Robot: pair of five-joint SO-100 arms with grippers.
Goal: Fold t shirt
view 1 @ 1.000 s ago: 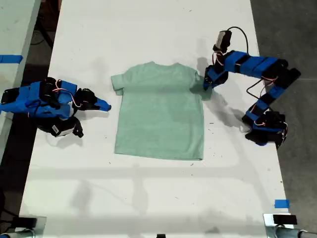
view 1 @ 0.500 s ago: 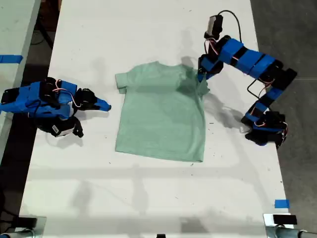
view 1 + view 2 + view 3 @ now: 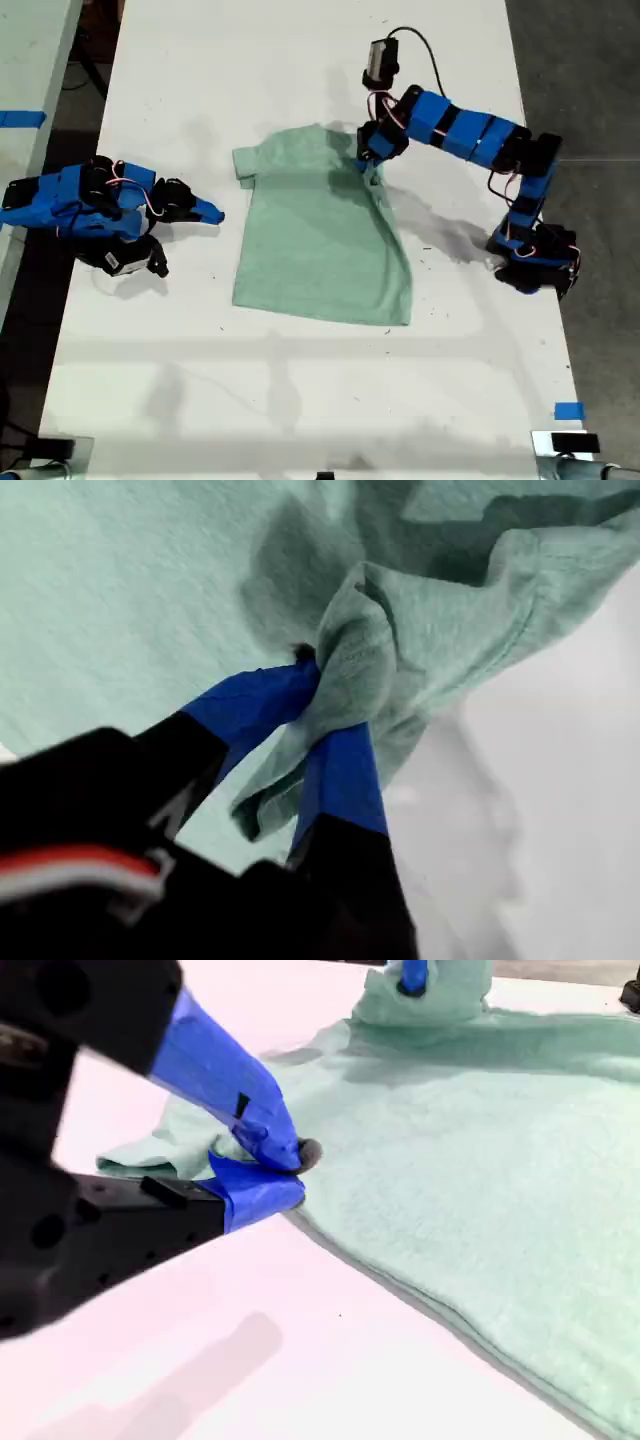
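The pale mint-green t shirt [image 3: 315,240] lies flat in the middle of the white table [image 3: 300,70]. My first gripper [image 3: 370,160] is shut on the bunched sleeve cloth, which it holds lifted over the shirt's chest. In the first wrist view, the blue fingertips [image 3: 345,770] pinch a wad of the t shirt [image 3: 120,580]. My second gripper [image 3: 212,213] rests low on the table at the exterior view's left, shut on nothing. Its tips [image 3: 285,1170] sit just short of the t shirt [image 3: 480,1160] near the other sleeve. The first gripper [image 3: 413,978] shows far across the cloth.
The first arm's base [image 3: 530,262] stands at the table's edge on the exterior view's right. A blue tape mark [image 3: 568,411] sits at the near corner on that side. Another table [image 3: 20,60] with blue tape runs along the exterior view's left.
My first gripper has carried the sleeve toward the exterior view's left, pulling that side of the shirt up and over its body. The second arm has stayed put.
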